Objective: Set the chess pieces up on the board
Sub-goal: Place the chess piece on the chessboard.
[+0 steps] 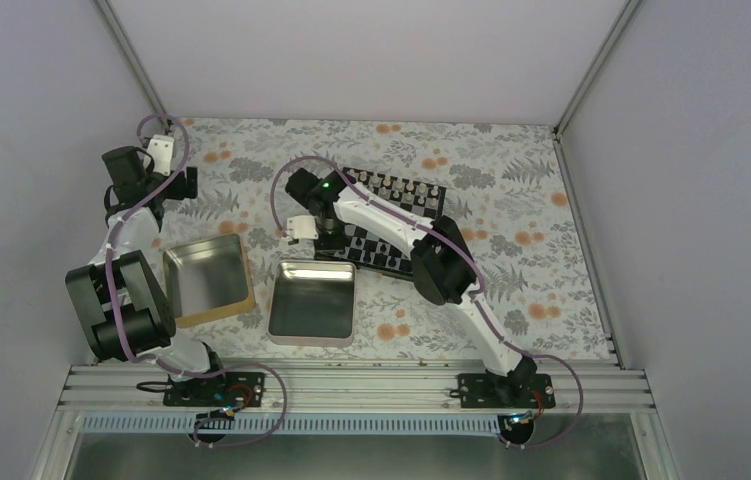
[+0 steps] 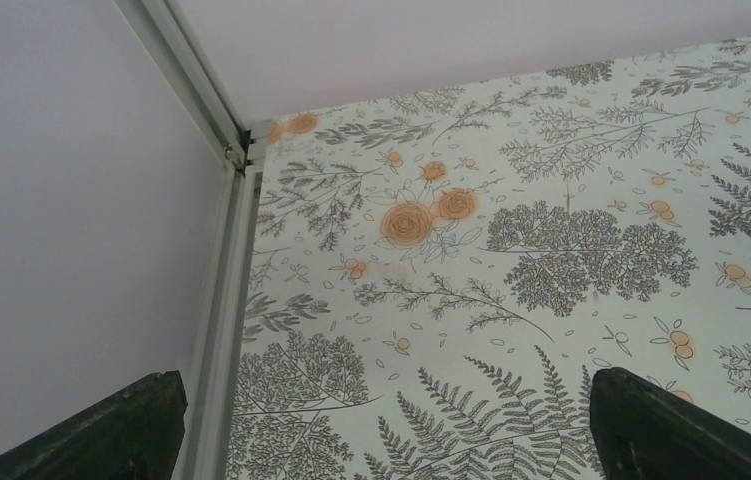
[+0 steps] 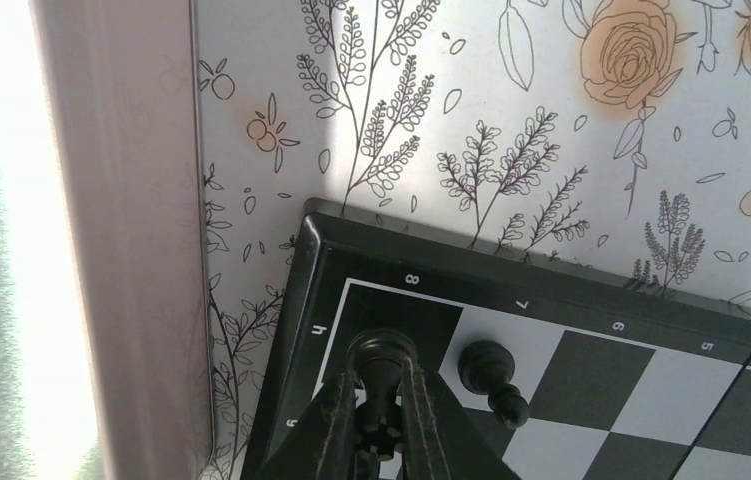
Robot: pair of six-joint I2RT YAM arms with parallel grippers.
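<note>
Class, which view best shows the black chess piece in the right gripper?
Right wrist: the black chess piece sits close-up, pinched in the right gripper at the board's corner. The top view hides it under that gripper; left wrist misses it.

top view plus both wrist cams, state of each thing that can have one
left gripper: open, holding nothing
right gripper: shut on black chess piece at the board's corner square
board: lying flat, pieces on it
silver tin: open, looks empty
gold-rimmed tin: open, looks empty
</note>
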